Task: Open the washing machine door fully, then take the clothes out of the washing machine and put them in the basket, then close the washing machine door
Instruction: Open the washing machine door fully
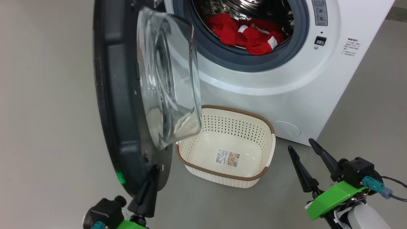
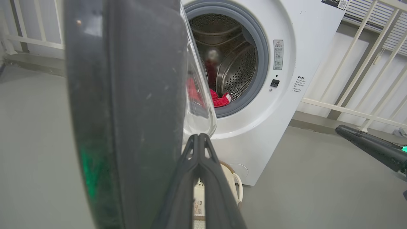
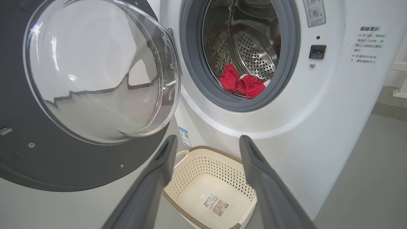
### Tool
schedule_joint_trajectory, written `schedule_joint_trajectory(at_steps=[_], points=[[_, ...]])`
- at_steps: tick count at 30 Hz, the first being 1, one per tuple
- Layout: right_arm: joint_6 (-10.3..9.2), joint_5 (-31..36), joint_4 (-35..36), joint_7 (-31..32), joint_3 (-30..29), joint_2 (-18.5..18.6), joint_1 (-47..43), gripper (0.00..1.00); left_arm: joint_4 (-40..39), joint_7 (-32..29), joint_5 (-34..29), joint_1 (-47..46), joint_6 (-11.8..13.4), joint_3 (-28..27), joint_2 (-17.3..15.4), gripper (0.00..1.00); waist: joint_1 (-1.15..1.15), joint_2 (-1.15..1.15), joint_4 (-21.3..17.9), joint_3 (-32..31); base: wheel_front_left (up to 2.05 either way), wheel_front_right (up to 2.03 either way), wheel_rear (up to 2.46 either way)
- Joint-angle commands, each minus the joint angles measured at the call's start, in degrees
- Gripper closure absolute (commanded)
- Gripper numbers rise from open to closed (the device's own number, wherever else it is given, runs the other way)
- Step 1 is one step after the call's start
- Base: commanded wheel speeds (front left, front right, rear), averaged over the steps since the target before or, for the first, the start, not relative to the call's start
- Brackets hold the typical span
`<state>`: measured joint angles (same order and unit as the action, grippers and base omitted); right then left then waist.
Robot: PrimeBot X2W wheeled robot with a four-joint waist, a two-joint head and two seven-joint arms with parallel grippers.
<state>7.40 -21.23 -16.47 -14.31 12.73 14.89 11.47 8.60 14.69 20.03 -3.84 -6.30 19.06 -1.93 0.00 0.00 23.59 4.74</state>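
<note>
- The left fingers [image 1: 152, 181] rise at the lower left of the head view, pressed tight together with nothing between them; their tip overlaps the bottom edge of the washing machine door [image 1: 114, 95], and I cannot tell whether it touches
- From the left wrist, the same fingers [image 2: 198, 149] meet in a single point just beside the door's [image 2: 127, 111] dark inner face, below its glass bowl [image 2: 197, 105]
- The right fingers [image 1: 296, 160] stand spread wide at the lower right, holding nothing, above the grey floor [image 1: 47, 127] and just to the right of the basket [image 1: 241, 112] without touching it
- Along the right wrist, these fingers [image 3: 165, 156] frame the basket [image 3: 197, 168] between them
- The basket sits upright on the floor at the foot of the washing machine [image 1: 286, 95], its left rim tucked under the door's glass bowl [image 1: 168, 79]; a sticker [image 1: 227, 158] shows on its pale bottom
- The door hangs swung out on the left, nearly edge-on to the head camera, with the clear bowl bulging to the right
- The right wrist view shows the door [image 3: 63, 168] from its inner side, well clear of the round opening
- Farther back, the grey rubber ring [image 1: 222, 54] circles the steel drum [image 1: 254, 6]
- The clothes [image 1: 248, 35] lie bunched in the bottom of the drum — red folds with white patches, resting against the ring's lower lip
</note>
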Motion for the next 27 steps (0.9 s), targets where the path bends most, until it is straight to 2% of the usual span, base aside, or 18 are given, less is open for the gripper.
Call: schedule_joint_trajectory(at_steps=[1,9,27], points=[[0.09,0.35,1.59,-0.69,1.33,0.33,0.37,0.0,-0.62,0.31,0.32,-2.29,0.42,-3.96,-0.95,1.0,0.0,0.0,0.05,-0.03,0.0,0.0,0.0],[0.09,0.51,2.04,-0.69,1.62,0.29,0.23,0.0,0.18,0.31,-0.01,-2.62,0.79,-9.19,-1.54,1.0,0.0,0.0,0.27,0.31,0.0,0.0,0.0],[0.09,0.66,1.83,-0.69,2.35,1.73,2.07,0.0,9.65,0.31,-1.2,-10.75,0.53,-22.37,-7.02,1.0,0.0,0.0,0.84,3.08,0.0,0.0,0.0]])
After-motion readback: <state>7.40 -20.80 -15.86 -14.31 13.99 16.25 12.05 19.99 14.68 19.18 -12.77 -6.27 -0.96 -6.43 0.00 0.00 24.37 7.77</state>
